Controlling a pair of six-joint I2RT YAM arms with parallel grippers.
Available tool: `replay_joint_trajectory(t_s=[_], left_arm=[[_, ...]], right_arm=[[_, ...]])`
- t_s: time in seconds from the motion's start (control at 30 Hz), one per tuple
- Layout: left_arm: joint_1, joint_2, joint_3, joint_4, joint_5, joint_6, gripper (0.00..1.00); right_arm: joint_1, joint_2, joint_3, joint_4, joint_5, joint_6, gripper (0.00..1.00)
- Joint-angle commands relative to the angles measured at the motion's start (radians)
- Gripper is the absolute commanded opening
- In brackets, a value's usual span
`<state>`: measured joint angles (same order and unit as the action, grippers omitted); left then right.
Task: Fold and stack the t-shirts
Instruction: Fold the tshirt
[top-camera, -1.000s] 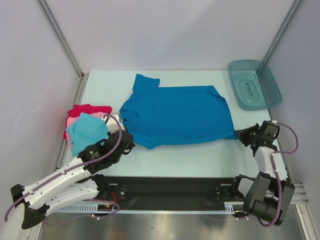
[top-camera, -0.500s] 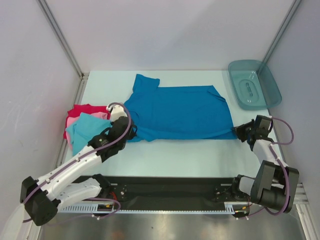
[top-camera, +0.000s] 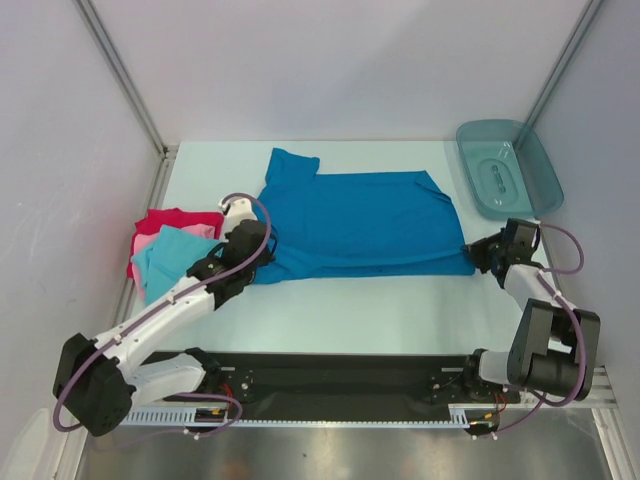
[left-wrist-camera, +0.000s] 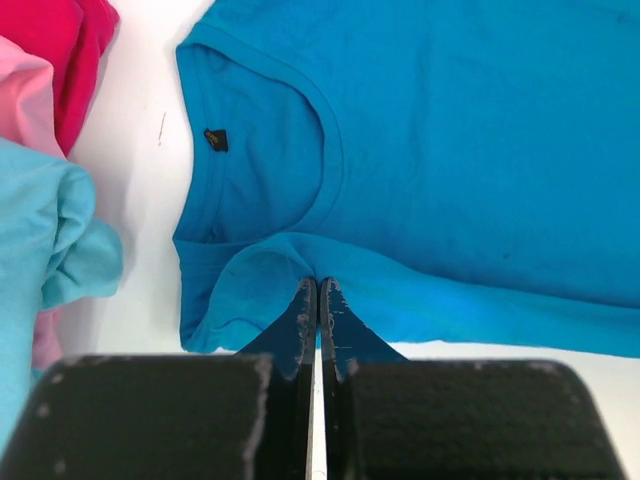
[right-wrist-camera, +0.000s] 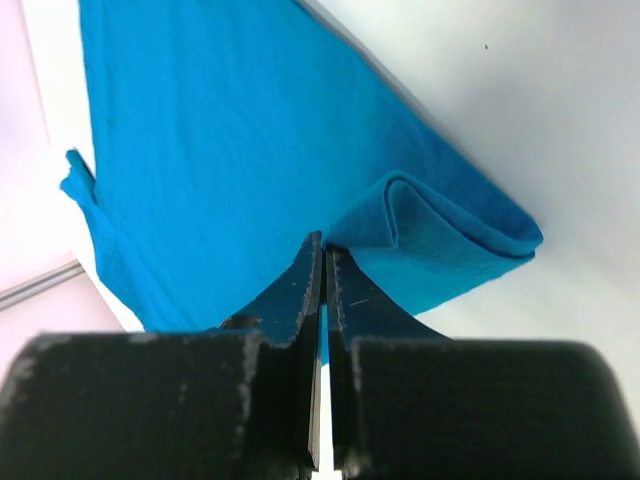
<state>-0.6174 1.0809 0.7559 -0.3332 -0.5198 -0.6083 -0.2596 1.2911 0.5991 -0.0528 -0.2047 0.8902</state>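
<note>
table (top-camera: 380, 300) | blue t-shirt (top-camera: 360, 220) spread | t-shirt stack (top-camera: 170, 255) left | tray (top-camera: 535, 180) right

The blue shirt (top-camera: 360, 225) lay spread out, near edge curled up at both corners; turquoise shirt (top-camera: 175, 258), pink shirt (top-camera: 145, 243), red shirt (top-camera: 170, 218) were piled just left.

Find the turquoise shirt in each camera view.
Top external: turquoise shirt near the table's left edge, lying over the pink shirt.
Left wrist: turquoise shirt along the left edge of the picture.
Right wrist: not in it.
Shared landmark: the blue shirt, seen in all three views.
</note>
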Motion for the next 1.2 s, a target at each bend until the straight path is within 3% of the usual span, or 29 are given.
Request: replay_joint_trajectory(t_s=[0.0,0.53,0.57,0.63,0.67,0.73,0.8,0.9,0.93,1.03,1.17], left_arm=[[0.022,0.019,0.033,0.065,-0.014,0.03,0.0],[0.079,0.143,0.063,0.137,0.006,0.051,0.0],[0.081,0.154,0.066,0.141,0.006,0.054,0.05],[0.085,0.165,0.071,0.146,0.004,0.058,0.49],[0.087,0.169,0.072,0.148,0.003,0.061,0.6],[0.09,0.182,0.076,0.148,0.006,0.061,0.69],[0.091,0.185,0.074,0.158,0.01,0.061,0.72],[0.093,0.18,0.076,0.169,0.024,0.062,0.77],[0.093,0.177,0.077,0.171,0.029,0.064,0.77],[0.094,0.162,0.08,0.169,0.037,0.067,0.75],[0.093,0.123,0.088,0.169,0.05,0.067,0.72]], right_arm=[[0.008,0.042,0.042,0.044,0.039,0.01,0.0],[0.057,0.227,0.162,0.103,0.087,0.052,0.0],[0.063,0.235,0.165,0.105,0.088,0.05,0.0],[0.069,0.24,0.165,0.12,0.09,0.044,0.01],[0.075,0.238,0.166,0.122,0.1,0.041,0.04],[0.077,0.243,0.163,0.14,0.094,0.036,0.13],[0.079,0.241,0.168,0.143,0.088,0.033,0.18],[0.086,0.218,0.179,0.136,0.097,0.018,0.45],[0.092,0.209,0.183,0.114,0.109,0.015,0.58],[0.105,0.163,0.22,0.064,0.136,-0.003,0.73],[0.128,0.1,0.281,-0.005,0.183,-0.028,0.72]])
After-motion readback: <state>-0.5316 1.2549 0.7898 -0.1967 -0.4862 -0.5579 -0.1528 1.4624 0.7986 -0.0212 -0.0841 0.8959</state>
